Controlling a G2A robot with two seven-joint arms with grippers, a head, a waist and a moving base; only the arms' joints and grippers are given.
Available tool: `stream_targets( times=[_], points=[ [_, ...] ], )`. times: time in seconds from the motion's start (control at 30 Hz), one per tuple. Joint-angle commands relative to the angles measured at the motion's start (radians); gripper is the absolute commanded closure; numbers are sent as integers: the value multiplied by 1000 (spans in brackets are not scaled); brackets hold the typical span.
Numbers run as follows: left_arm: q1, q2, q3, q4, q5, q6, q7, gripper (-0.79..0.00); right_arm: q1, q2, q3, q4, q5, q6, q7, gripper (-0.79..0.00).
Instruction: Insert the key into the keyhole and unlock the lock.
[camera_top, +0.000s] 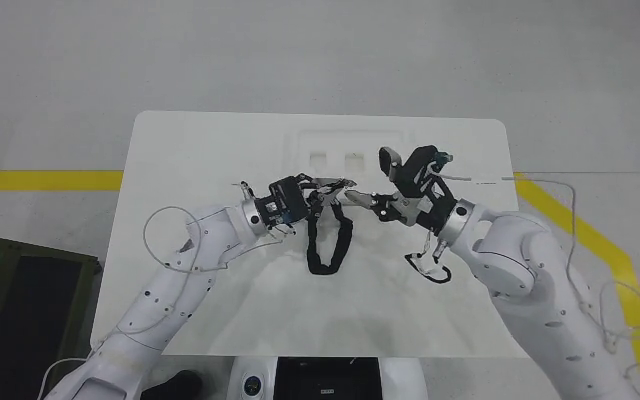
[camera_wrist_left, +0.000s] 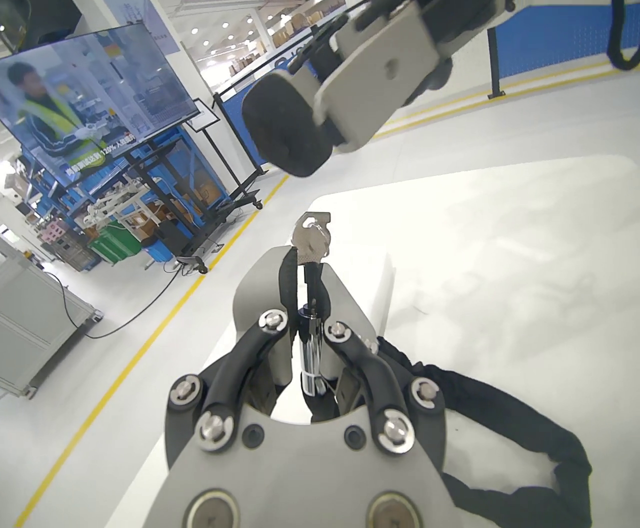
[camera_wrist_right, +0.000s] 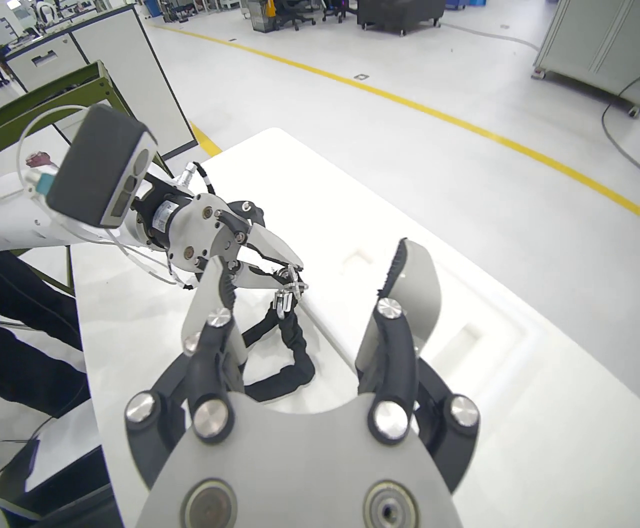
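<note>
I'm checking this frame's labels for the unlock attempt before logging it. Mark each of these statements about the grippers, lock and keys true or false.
1. The left gripper is shut on the lock. True.
2. The right gripper holds the keys. False: its fingers are open and empty.
3. The lock's black cable trails from the left gripper. True.
4. The grippers sit at opposite ends of the table. False: they face each other closely above its middle.

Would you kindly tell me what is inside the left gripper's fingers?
A chrome lock cylinder sits between the left gripper's fingers, with keys sticking out past the tips and the black cable trailing out. The keyhole is covered by the fingers.
</note>
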Motion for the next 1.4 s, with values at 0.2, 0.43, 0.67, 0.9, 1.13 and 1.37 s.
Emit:
stream_targets(
  times=[0.2,0.43,0.67,0.9,1.13,1.37],
  points=[
    [-4,-10,-24,4,-199,-41,-48,0,-68,5,17,20,-106,-76,-111,-785],
    [-6,-17,-20,-14,-273,-74,-73,0,-76,-13,-74,62,-115,-55,-180,-785],
    [3,-21,-19,-26,-311,-84,-81,0,-33,-34,-146,110,-128,-19,-188,-785],
    [8,-21,-25,-33,-320,-123,-90,0,-2,-45,-166,151,-145,-6,-183,-22],
    [12,-21,-34,-37,-320,-134,-100,0,16,-52,-172,175,-165,-8,-169,0],
    [17,-19,-51,-34,-310,-139,-108,0,7,-49,-146,165,-196,-20,-136,0]
  ],
)
